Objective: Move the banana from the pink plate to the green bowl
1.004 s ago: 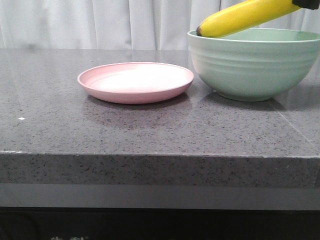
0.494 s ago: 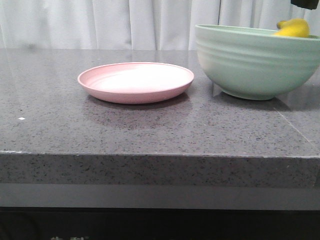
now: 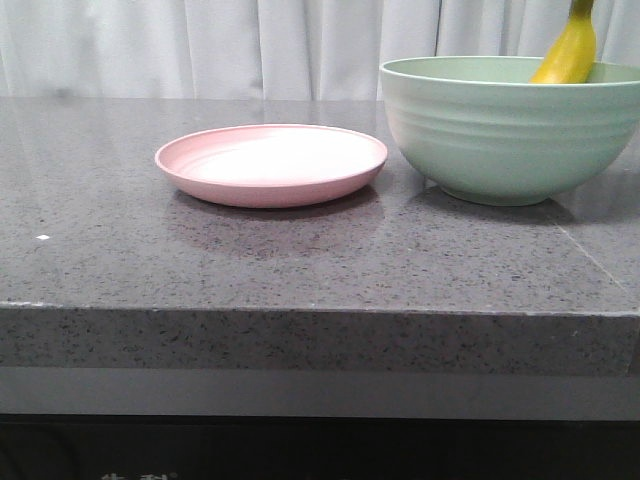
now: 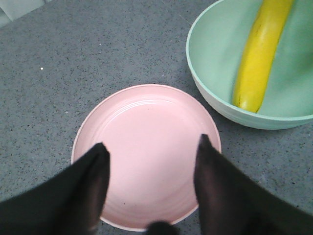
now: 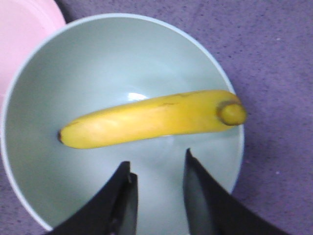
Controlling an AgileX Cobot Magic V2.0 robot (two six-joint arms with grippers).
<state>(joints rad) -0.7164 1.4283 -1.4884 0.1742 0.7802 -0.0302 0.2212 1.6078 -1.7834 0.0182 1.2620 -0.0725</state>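
Observation:
The yellow banana [image 5: 146,120] lies inside the mint-green bowl [image 5: 112,54], leaning on its wall with the stem end above the rim [image 3: 570,50]. It also shows in the left wrist view [image 4: 261,54], inside the bowl [image 4: 215,58]. The bowl [image 3: 500,130] stands at the right of the table. The pink plate [image 3: 272,162] sits empty to its left. My right gripper [image 5: 157,164] is open and empty above the bowl, apart from the banana. My left gripper [image 4: 152,152] is open and empty above the pink plate [image 4: 146,132].
The grey speckled stone table [image 3: 300,260] has its front edge close to the camera. A white curtain [image 3: 200,45] hangs behind it. Neither arm shows in the front view.
The banana was let go into the bowl: it was held over the rim, dropped inside, and now leans with its stem up. The right gripper has left the front view. The bowl shifted slightly.

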